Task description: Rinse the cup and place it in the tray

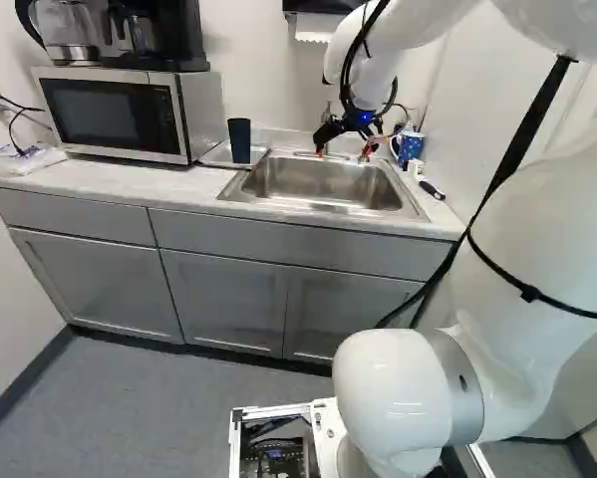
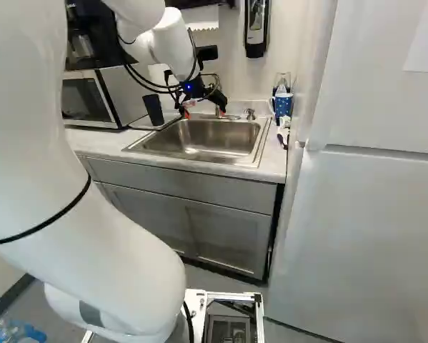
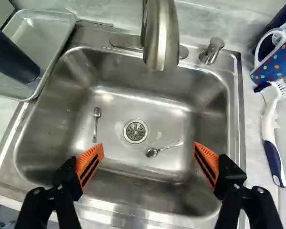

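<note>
At the left of the left base view, a silver and black microwave [image 1: 114,112] with its door shut carries a black coffee maker [image 1: 165,35]. Next on the worktop [image 1: 109,186] is a shallow metal tray [image 3: 40,33] with a raised rim, beside the sink. In it stands the cup [image 1: 240,140]: tall, plain, very dark blue, wider at the mouth than at the base, and upright. Its inside is hidden. The stainless steel sink [image 3: 119,105] follows, holding two small metal spoons, one [image 3: 96,114] on the tray side of the round drain [image 3: 135,131], the other [image 3: 153,152] on the opposite side. Above the basin is the robot's hand [image 2: 202,113], open, its orange pads wide apart with nothing gripped. Past the sink are a blue mug [image 3: 278,59] with coloured dots and a white handle, and a white and navy brush [image 3: 270,124] lying down.
</note>
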`<state>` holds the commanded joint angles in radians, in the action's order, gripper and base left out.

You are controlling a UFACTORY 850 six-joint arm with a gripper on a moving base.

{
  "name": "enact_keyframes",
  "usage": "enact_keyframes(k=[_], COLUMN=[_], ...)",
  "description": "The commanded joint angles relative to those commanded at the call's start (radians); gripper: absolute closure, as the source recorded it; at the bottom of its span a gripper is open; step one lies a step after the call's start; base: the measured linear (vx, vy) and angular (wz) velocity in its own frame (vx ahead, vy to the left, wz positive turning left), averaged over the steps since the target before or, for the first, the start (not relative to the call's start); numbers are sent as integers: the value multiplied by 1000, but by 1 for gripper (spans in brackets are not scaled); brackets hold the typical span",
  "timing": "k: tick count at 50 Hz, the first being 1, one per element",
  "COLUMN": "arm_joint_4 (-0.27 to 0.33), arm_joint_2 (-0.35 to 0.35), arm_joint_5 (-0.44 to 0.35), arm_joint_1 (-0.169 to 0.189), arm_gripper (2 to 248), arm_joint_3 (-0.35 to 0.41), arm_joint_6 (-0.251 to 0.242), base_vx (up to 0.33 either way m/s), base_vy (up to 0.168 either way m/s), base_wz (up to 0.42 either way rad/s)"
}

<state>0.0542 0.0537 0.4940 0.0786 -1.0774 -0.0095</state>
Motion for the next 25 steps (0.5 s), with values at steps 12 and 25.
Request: enact_keyframes(k=[12, 25], arm_joint_4=[0, 0], arm_joint_2=[0, 0], arm_joint_5=[0, 0], arm_joint_1=[0, 0], arm_gripper=[3, 3], arm_joint_3=[0, 0], arm_joint_6=[0, 0], base_vx=[0, 0], base_vy=[0, 0], base_wz=[0, 0])
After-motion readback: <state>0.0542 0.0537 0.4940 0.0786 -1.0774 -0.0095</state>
